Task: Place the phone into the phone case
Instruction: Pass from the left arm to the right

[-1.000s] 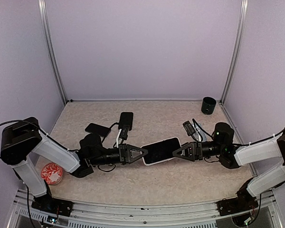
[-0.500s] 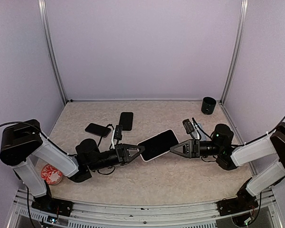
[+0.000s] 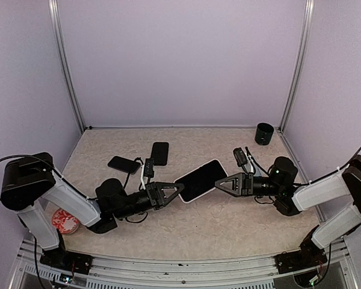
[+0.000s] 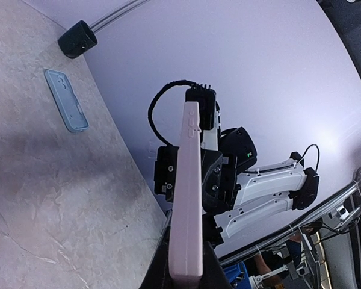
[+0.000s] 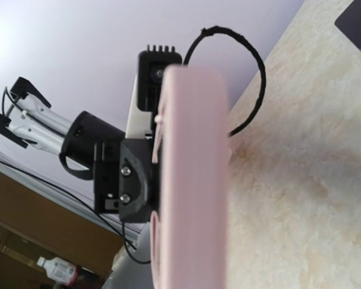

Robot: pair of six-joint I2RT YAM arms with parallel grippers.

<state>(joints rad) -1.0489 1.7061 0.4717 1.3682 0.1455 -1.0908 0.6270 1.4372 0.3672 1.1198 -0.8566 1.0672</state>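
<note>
I have the pink-edged phone with the dark screen (image 3: 200,180) suspended between the two arms. It appears lifted off the speckled beige tabletop (image 3: 228,229), with its right end tilted toward the back wall. My left pincer (image 3: 179,189) is clamped narrow on the phone's left end; in the left wrist view the pink edge rises straight out from between its fingers. My right pincer (image 3: 218,180) meets the phone's right end. Its wrist view shows the pink edge filling the centre but none of its own fingers, so I cannot tell whether it is gripping.

The translucent pale-blue rectangular phone case (image 4: 66,100) lies flat on the tabletop near the small black cup (image 4: 78,39), well apart from the phone and with nothing in it. I cannot pick it out from overhead.

As I judge it, the phone is picked up and at least partly in its soft pink case. Only working the pink case's edges fully over the phone is left.
</note>
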